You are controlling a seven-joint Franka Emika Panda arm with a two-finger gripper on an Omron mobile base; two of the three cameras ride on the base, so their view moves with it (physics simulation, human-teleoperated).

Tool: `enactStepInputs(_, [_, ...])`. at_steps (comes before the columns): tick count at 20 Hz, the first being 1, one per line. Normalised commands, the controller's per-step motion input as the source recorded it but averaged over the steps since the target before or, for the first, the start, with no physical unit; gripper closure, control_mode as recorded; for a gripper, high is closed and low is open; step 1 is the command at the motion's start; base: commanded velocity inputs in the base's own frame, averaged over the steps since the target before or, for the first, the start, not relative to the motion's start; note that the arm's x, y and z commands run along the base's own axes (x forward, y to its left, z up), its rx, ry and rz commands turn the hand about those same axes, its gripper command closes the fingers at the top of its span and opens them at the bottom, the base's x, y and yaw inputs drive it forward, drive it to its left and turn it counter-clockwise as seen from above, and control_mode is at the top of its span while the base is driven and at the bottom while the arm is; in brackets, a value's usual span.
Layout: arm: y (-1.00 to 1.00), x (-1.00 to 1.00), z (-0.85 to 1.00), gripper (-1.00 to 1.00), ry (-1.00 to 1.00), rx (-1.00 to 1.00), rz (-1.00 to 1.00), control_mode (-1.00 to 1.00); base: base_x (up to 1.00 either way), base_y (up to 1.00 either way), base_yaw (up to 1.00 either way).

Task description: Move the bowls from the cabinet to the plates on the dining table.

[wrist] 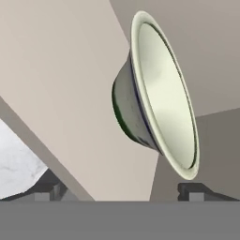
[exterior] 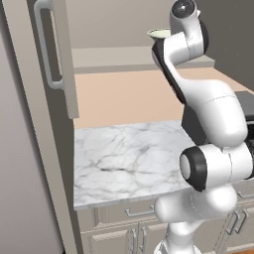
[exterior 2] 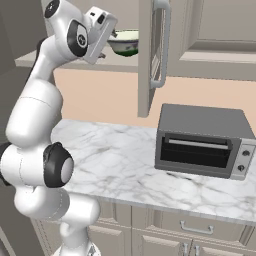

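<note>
A flared bowl [exterior 2: 125, 42], cream inside and dark green below, stands on the shelf of the open cabinet [exterior 2: 148, 60]. Its rim [exterior: 159, 33] peeks out behind my raised arm. In the hand view the bowl [wrist: 159, 93] appears tipped on its side, close ahead, its lower rim near one fingertip [wrist: 196, 190]. My gripper [exterior 2: 110, 36] sits just left of the bowl at shelf height. The gripper [wrist: 122, 192] is open and holds nothing. The plates and the dining table are out of view.
The cabinet door [exterior: 63, 54] hangs open with its bar handle [exterior: 45, 47] far to the arm's left. Below lies a small marble counter [exterior: 124, 158] over drawer fronts. A grey toaster oven [exterior 2: 202, 141] stands on the counter's right part.
</note>
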Motion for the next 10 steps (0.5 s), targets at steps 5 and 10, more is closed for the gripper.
enactStepInputs(5, [0.00, 0.26, 0.01, -1.00, 0.00, 0.00, 0.00, -1.00, 0.00, 0.00, 0.00])
enactStepInputs(10, [-0.02, 0.33, 0.00, -1.00, 0.00, 0.00, 0.00, -1.00, 0.00, 0.00, 0.00])
